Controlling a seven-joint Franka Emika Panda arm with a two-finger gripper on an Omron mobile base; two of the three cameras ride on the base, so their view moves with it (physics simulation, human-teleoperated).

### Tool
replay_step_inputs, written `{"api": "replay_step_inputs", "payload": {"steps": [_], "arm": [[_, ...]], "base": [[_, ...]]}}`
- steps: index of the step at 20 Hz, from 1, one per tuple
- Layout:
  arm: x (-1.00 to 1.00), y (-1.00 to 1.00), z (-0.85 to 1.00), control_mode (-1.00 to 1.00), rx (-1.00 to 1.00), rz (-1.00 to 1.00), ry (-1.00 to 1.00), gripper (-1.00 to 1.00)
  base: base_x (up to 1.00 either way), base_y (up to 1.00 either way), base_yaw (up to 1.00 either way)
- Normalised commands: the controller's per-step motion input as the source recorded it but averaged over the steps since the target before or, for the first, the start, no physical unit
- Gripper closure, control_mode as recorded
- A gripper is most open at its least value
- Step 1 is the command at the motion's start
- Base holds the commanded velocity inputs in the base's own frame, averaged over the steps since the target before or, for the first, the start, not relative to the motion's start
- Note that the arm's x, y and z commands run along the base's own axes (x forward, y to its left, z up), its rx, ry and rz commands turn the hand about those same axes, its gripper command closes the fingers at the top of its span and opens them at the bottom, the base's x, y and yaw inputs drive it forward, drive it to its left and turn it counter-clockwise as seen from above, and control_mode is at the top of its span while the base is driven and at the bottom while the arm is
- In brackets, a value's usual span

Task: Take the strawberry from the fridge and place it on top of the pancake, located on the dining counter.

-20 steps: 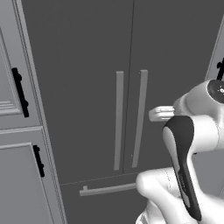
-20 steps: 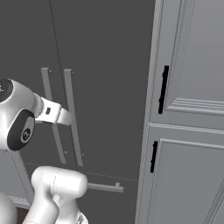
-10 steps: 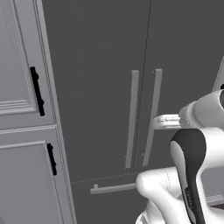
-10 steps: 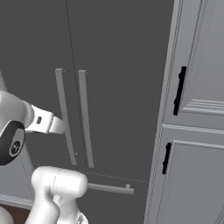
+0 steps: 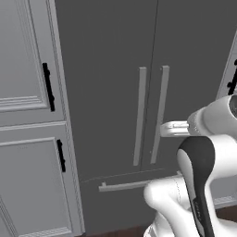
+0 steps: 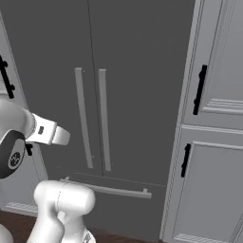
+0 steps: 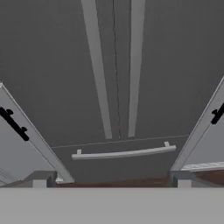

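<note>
Clearly at the approach step, the two-finger gripper (image 7: 111, 186), jaws spread wide, faces the shut tall dark grey fridge (image 7: 65, 65), whose long vertical grey bar handle (image 7: 135, 65) needs grasping next.

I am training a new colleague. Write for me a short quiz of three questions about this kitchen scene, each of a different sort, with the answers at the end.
1. True or false: both doors of the fridge are shut.
2. Multiple choice: the long horizontal bar handle belongs to
A. the bottom drawer of the fridge
B. the light grey cabinet
C. a stove
3. Fill the gap: in the hand view, the tool faces the fridge with its jaws ____.

Key
1. True. The two vertical bar handles stand side by side at a closed seam.
2. A. It sits just under the two doors.
3. open. The two tips stand far apart, with nothing between them.
</note>
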Motion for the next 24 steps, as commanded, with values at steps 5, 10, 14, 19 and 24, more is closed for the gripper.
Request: {"api": "replay_step_inputs", "payload": {"steps": [5,10,14,19,24], "arm": [[0.00,0.00,0.00,1.00,0.00,0.00,0.00,-1.00],[0.00,0.00,0.00,1.00,0.00,0.00,0.00,-1.00],[0.00,0.00,0.00,1.00,0.00,0.00,0.00,-1.00],[0.20,0.00,0.00,-1.00,0.00,0.00,0.05,-1.00],[1.00,-0.17,0.00,-1.00,0.00,0.03,0.23,-1.00]], "base": [[-0.57,-0.13,0.00],[-0.44,-0.15,0.00],[-0.38,-0.12,0.00],[0.11,-0.01,0.00],[0.00,0.00,0.00]]}}
